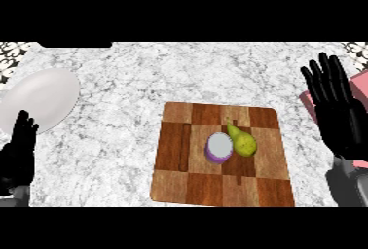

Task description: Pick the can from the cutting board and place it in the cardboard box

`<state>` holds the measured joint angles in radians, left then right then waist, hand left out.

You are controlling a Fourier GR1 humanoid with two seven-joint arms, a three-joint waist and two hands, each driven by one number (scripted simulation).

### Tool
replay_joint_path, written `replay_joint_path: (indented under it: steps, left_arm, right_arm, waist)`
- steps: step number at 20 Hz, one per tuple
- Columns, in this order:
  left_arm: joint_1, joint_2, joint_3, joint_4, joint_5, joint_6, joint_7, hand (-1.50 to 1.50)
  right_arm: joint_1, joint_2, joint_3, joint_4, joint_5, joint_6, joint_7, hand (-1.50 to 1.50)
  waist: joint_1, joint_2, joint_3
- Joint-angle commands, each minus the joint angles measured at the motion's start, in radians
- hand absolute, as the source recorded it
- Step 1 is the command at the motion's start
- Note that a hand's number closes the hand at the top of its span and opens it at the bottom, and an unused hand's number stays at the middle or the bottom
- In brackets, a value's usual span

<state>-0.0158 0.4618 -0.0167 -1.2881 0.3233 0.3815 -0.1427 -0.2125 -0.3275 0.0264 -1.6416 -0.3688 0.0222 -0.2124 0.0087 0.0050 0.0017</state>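
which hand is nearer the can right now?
Right. The right hand is open, fingers up, to the right of the can on the board, beyond its edge; the left hand rests farther off at the view's left edge.

A wooden cutting board (pixel 221 155) lies on the marble counter (pixel 144 73). Near the board's middle stands a purple can (pixel 218 147), with a green pear (pixel 243 141) touching its right side. Well left of the board sits a white plate (pixel 42 97). The left hand (pixel 18 151) rests open below the plate; the right hand (pixel 338 107) rests open right of the board, over a pink thing (pixel 359 85).
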Motion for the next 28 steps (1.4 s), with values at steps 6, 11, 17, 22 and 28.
replay_joint_path:
  steps: [6,11,17,22,28]
  left_arm:
    - [-0.078,0.021,-0.064,-0.172,0.097,-0.215,0.147,0.0]
    - [-0.022,0.012,-0.055,-0.212,0.152,-0.254,0.202,0.0]
    - [-0.005,0.005,-0.06,-0.298,0.141,-0.227,0.263,0.0]
    - [-0.021,0.044,-0.025,-0.268,0.153,-0.251,0.265,0.0]
    - [-0.037,0.033,-0.045,-0.274,0.14,-0.253,0.283,0.0]
  right_arm:
    - [-0.152,-0.078,0.116,-0.002,-0.02,0.076,0.367,-1.5]
    - [0.032,0.033,0.072,-0.077,0.268,-0.182,-0.051,-1.5]
    - [0.063,-0.131,0.147,-0.313,0.348,-0.056,0.096,-1.5]
    - [0.022,-0.353,0.236,-0.32,0.565,0.053,0.333,-1.5]
    - [-0.134,-0.399,0.388,-0.421,0.64,0.228,0.736,-1.5]
  waist:
    - [0.008,-0.01,-0.003]
    - [-0.011,-0.008,-0.001]
    - [-0.015,-0.012,-0.003]
    - [-0.017,-0.016,-0.008]
    - [0.001,-0.01,-0.008]
